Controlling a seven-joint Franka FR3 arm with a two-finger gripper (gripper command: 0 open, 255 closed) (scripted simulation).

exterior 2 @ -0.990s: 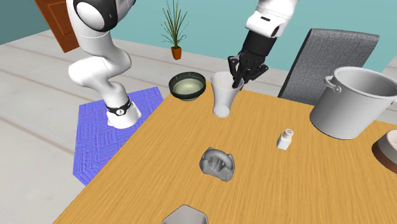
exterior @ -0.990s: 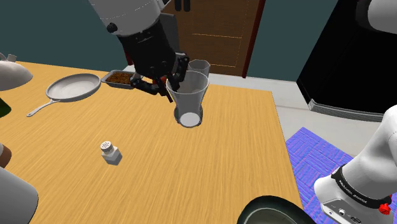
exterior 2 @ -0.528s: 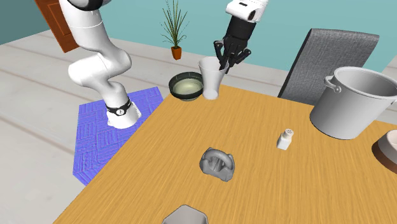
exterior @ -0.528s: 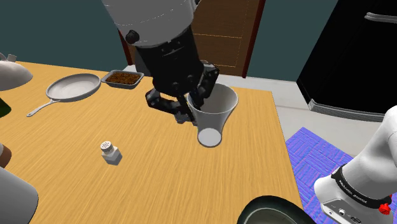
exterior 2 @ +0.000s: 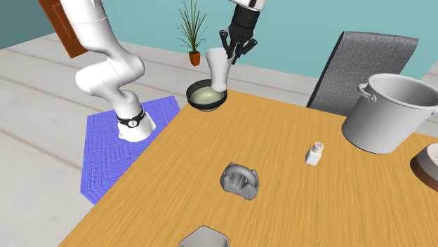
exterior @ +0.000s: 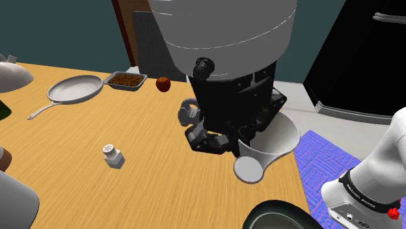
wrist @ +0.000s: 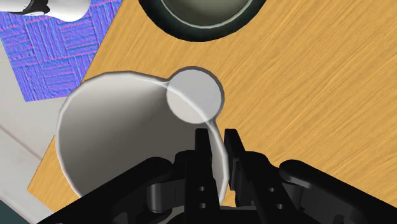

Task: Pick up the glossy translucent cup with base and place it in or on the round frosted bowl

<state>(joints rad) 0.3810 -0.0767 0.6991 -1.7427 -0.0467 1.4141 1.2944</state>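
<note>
My jaws are clamped on the rim of the pale translucent cup (wrist: 121, 133), one finger inside its wall and one outside. The cup hangs tilted, clear of the wooden worktop (wrist: 305, 95) and over its edge, with its round base pointing away from me. The dark-rimmed round bowl (wrist: 197, 33) sits near that base, at the worktop's corner. A blue patterned mat (wrist: 51, 57) lies on the floor beside it.

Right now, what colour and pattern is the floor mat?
Blue-violet with a woven, crosshatched pattern; the mat shows best in the second exterior view.
</note>
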